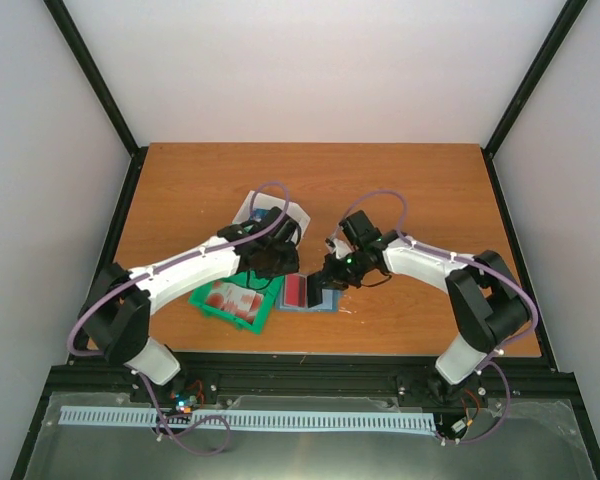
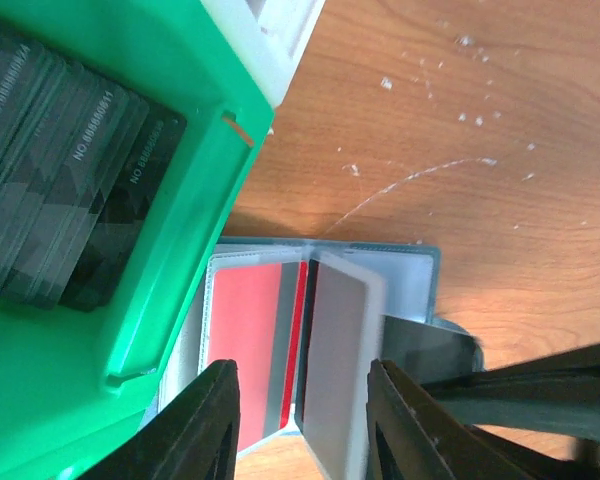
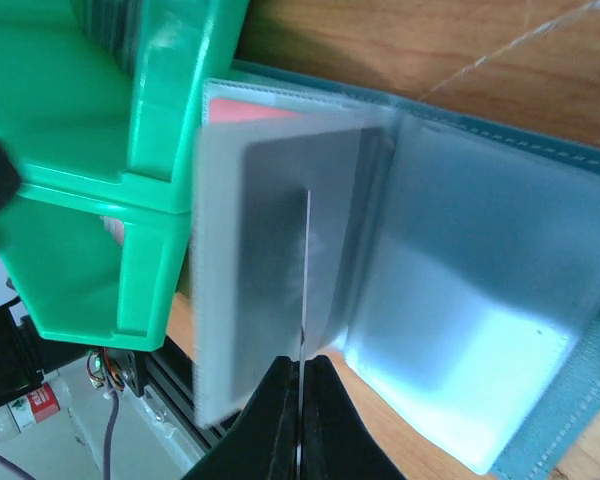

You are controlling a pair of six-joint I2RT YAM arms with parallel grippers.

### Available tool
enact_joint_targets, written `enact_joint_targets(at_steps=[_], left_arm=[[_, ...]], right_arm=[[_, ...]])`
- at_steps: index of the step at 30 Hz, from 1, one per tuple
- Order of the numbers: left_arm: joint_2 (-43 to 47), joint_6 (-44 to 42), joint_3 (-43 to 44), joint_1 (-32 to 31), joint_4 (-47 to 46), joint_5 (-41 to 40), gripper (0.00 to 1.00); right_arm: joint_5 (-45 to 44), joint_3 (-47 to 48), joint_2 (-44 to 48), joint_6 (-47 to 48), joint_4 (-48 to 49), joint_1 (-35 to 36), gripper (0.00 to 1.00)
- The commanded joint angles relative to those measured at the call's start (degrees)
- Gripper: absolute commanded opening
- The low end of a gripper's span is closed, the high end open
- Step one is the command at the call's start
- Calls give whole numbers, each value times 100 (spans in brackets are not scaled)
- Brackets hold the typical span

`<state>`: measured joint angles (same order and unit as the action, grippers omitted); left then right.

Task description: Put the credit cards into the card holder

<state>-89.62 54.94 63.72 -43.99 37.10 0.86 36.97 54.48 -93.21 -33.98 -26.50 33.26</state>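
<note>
From above, the card holder [image 1: 305, 293] lies open on the bench [image 1: 420, 190], just beside the green bin [image 1: 212, 303]. The left hand [image 1: 280, 265] and right hand [image 1: 325, 277] crowd over it, so a hurried move could knock 1 hand into the other. In the left wrist view, the left hand [image 2: 302, 420] hangs part open and empty above a red card [image 2: 242, 330] already pocketed. In the right wrist view, the right hand [image 3: 300, 410] is pinched closed on the edge of 1 clear sleeve [image 3: 270, 250]. The sleeve looks blurred, and the thin plastic could slip free or drag the card holder along.
</note>
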Motion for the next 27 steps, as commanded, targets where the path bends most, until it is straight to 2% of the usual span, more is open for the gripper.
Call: enact_joint_targets(at_steps=[1,9,15,21,27], left_arm=[[381,146,81,92,26,-224,38],[719,-150,-576,236,-808,783,38],[293,-460,-818,238,-1006,1375,33],[-37,-495,-953,240,-691,1017,30],[-88,-486,-867,240,-148,440,39]], right_arm=[[109,59,-307,-155,324,185,3],[-147,193,-638,-169,456,298,3],[-535,142,-429,-131,322,288,3],[-587,85,-338,-249,402,247,3],[-596,98,-327,-253,400,244,3]])
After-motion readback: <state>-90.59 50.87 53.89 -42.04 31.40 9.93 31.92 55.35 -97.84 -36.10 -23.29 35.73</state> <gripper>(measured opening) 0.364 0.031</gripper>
